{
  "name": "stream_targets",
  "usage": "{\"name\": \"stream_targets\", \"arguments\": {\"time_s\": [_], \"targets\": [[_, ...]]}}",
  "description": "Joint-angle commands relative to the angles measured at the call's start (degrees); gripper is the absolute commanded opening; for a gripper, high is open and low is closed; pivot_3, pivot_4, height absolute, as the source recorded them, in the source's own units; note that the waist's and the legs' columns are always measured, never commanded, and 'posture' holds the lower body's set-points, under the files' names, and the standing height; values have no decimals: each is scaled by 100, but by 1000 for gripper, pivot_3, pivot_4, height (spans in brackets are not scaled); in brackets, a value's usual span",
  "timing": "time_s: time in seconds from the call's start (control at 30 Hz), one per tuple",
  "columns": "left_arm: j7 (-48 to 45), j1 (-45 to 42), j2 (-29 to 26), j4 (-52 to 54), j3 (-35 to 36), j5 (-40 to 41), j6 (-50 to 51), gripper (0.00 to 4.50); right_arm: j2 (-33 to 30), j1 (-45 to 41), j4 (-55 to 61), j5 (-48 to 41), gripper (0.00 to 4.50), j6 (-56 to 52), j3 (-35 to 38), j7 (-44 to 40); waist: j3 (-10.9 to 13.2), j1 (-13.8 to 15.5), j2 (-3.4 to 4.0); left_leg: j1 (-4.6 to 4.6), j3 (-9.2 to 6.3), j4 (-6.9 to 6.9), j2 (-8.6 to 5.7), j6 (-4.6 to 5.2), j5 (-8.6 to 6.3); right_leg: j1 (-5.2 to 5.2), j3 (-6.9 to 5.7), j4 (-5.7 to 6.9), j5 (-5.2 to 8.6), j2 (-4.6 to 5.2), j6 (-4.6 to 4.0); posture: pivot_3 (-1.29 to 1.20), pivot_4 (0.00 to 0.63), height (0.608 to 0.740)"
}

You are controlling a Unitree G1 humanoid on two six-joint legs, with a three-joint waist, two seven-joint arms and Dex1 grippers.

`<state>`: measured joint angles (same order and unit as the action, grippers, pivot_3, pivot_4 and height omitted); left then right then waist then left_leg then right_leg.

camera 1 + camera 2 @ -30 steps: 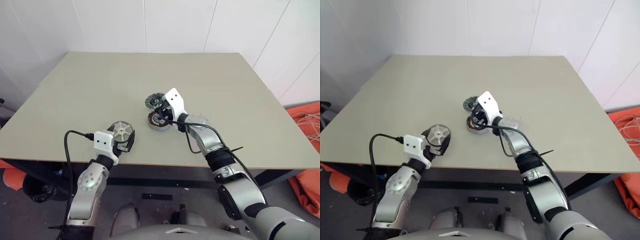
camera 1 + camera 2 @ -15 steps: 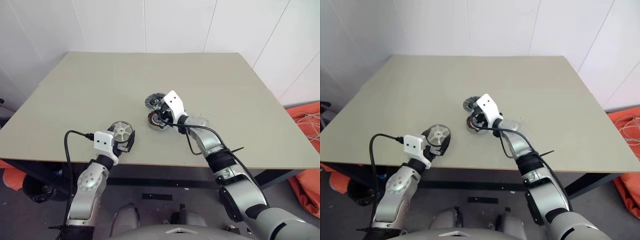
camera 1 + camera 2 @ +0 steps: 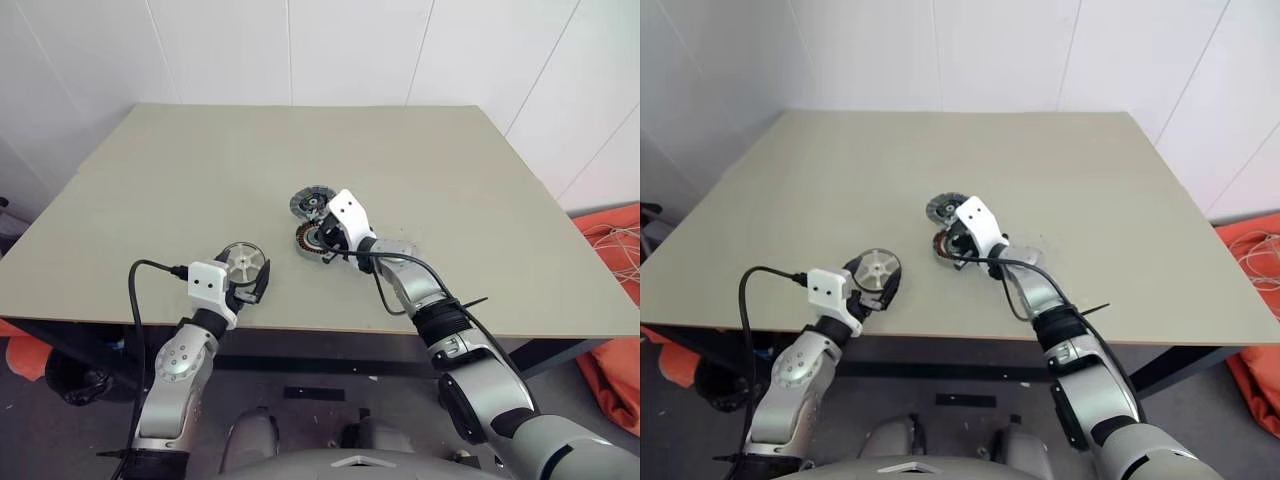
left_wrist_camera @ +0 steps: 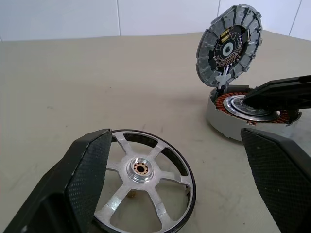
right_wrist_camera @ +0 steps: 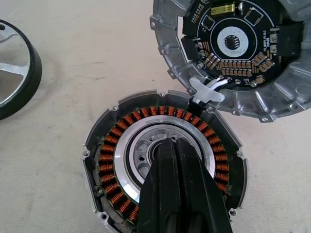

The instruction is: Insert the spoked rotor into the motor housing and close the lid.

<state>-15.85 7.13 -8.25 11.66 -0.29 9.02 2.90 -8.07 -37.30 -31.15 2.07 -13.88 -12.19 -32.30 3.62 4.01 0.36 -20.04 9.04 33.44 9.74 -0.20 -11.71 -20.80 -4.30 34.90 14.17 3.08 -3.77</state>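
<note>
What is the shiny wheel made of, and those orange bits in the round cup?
The spoked rotor looks like bare metal, perhaps aluminium: its spokes are bright silver with a brushed sheen, and its outer rim is dark. The orange bits ringing the motor housing look like copper wire: many small coils, reddish-brown and glossy. The housing's outer wall looks like dull grey cast metal.

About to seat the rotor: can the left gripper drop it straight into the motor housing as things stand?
Probably not yet. The shut right gripper rests its fingertips in the motor housing centre, blocking the spoked rotor between the open left gripper fingers.
</note>
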Motion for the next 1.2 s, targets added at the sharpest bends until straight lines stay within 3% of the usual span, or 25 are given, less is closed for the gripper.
{"name": "stream_targets", "arguments": {"time_s": [0.03,0.47,0.83,1.2], "targets": [[10,-55,-3,112,31,14,-78,4500,65,-241,-121,19,41,183,31,45,0,-2,0,1,0,0,0,0,0,0,0,1,0,0,0,0,0,740],[-1,-17,2,127,9,-5,-117,4500,279,-543,-585,87,41,470,18,44,0,-2,0,-1,0,0,1,-1,0,-1,-1,2,0,0,-2,0,0,740],[-27,204,-46,621,254,261,-202,4500,-262,766,1453,-348,41,-80,408,-113,0,27,-1,-1,0,1,0,1,0,2,-1,0,0,0,-1,0,0,740],[-27,878,35,1270,946,1866,788,4500,-701,1465,2301,-498,41,-628,628,-78,0,2,-1,5,2,0,1,-2,1,4,-1,2,1,-1,-1,0,0,740]]}}
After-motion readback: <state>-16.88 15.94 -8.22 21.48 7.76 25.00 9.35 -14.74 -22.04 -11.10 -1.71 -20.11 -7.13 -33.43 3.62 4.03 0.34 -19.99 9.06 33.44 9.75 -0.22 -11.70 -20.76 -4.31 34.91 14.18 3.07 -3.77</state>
